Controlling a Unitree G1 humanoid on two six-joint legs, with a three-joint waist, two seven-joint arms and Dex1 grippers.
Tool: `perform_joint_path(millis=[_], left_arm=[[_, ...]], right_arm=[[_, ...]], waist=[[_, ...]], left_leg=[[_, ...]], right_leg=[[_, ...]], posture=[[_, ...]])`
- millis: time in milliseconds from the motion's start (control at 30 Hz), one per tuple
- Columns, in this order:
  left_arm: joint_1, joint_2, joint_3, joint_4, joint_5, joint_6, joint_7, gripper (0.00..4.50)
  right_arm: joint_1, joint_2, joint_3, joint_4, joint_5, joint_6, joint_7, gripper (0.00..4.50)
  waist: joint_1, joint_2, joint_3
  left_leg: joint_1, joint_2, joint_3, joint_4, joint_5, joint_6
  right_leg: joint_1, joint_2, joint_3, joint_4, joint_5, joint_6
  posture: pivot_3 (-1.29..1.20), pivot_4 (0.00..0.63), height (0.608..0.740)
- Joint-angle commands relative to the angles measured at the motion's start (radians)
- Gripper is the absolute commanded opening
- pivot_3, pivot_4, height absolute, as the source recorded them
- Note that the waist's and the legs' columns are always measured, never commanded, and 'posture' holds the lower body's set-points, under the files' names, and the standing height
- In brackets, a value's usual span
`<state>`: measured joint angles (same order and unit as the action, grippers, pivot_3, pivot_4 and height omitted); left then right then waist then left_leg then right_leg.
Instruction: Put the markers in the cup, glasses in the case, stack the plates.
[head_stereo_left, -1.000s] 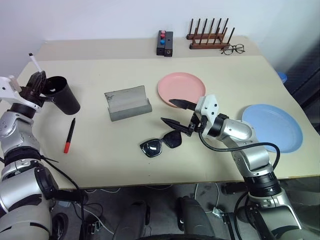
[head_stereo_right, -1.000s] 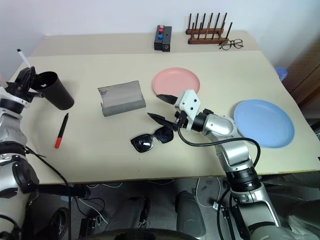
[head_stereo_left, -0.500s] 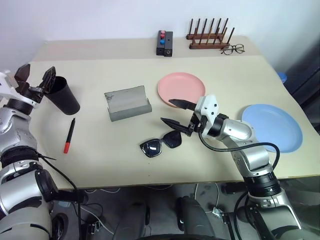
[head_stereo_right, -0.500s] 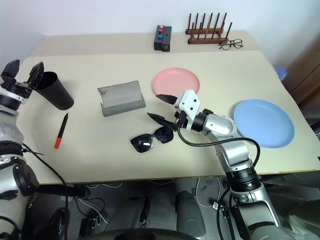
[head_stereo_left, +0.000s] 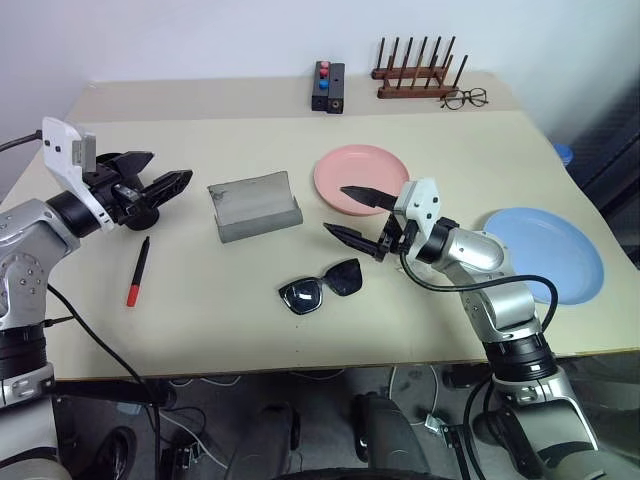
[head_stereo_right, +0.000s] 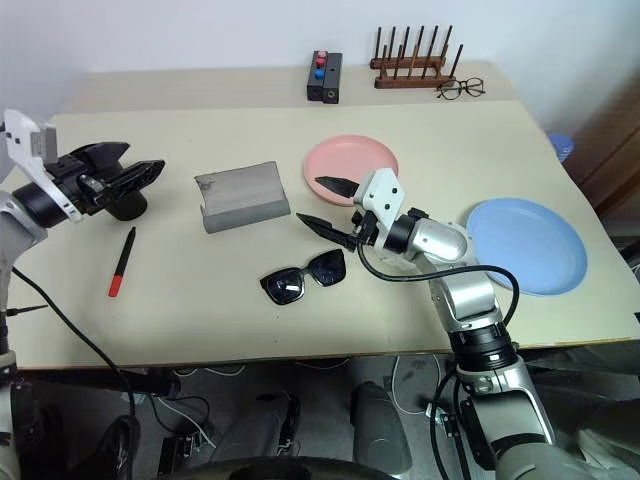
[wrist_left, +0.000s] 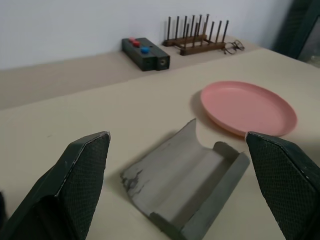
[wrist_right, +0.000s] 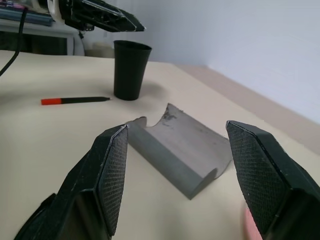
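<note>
Both claws gape empty — the left claw (head_stereo_left: 160, 187) over the cup (wrist_right: 131, 69), the right claw (head_stereo_left: 352, 210) above the glasses (head_stereo_left: 320, 286) — seemingly poised for pickups.

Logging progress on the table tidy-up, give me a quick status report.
Left gripper open, empty. Right gripper open above sunglasses. Red-ended marker on table, case open, plates unstacked.

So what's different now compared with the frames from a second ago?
The left gripper let the white marker go at the cup, opened, and swung toward the case. The right gripper stays open above the sunglasses; the red-ended marker and both plates haven't moved.
</note>
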<state>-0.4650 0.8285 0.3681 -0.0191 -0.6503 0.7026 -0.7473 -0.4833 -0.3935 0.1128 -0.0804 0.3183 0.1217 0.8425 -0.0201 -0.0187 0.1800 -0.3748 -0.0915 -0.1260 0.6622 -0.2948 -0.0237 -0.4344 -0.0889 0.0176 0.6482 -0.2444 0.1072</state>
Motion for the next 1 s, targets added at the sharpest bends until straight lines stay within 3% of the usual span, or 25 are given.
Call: perform_joint_path(millis=[33,200,400,500,700,1000], left_arm=[[0.058,0.064,-0.002,-0.071,-0.042,0.174,0.013,4.46],[0.142,0.1,0.004,-0.15,-0.041,0.29,0.056,4.46],[0.106,0.106,0.013,-0.143,0.002,0.378,0.178,4.46],[0.081,0.094,0.049,-0.113,-0.066,0.497,0.18,4.46],[0.035,0.107,0.033,-0.052,-0.015,0.673,0.284,4.46],[-0.01,0.053,0.05,0.024,0.032,0.761,0.355,4.46]], right_arm=[[-0.01,0.002,-0.015,-0.02,0.001,-0.028,0.002,3.17],[0.014,-0.01,-0.027,-0.035,-0.003,-0.036,-0.007,3.17],[0.034,-0.005,-0.022,-0.048,-0.009,-0.047,-0.03,3.17],[0.038,-0.007,-0.023,-0.054,-0.008,-0.048,-0.031,3.17],[0.054,-0.033,-0.028,-0.08,0.012,-0.037,-0.003,3.17],[0.09,-0.075,-0.025,-0.134,0.076,0.01,0.086,3.17]], waist=[[-0.003,0.0,0.0],[0.004,0.001,0.001],[0.007,0.001,0.001],[0.003,0.001,0.001],[0.004,0.001,0.001],[0.008,0.0,0.0]], left_leg=[[0.0,0.0,0.0,0.0,0.0,0.0],[0.0,0.0,0.001,-0.001,-0.001,0.002],[0.0,0.0,0.001,0.0,-0.001,0.002],[0.0,0.001,0.001,0.0,-0.001,0.002],[0.0,0.001,0.001,0.0,-0.001,0.002],[0.0,0.0,0.001,0.0,0.0,0.0]], right_leg=[[0.0,0.0,0.0,0.0,0.0,0.0],[-0.001,0.0,0.002,0.0,0.0,0.0],[0.0,0.0,0.001,0.0,0.0,0.0],[-0.001,0.001,0.001,0.0,0.0,0.0],[-0.001,0.001,0.001,0.0,0.0,0.0],[0.0,0.0,0.001,0.0,0.0,0.0]], posture=[[0.0,0.15,0.74],[0.0,0.15,0.74],[0.0,0.15,0.74],[0.0,0.15,0.74],[0.0,0.15,0.74],[0.0,0.15,0.74]])
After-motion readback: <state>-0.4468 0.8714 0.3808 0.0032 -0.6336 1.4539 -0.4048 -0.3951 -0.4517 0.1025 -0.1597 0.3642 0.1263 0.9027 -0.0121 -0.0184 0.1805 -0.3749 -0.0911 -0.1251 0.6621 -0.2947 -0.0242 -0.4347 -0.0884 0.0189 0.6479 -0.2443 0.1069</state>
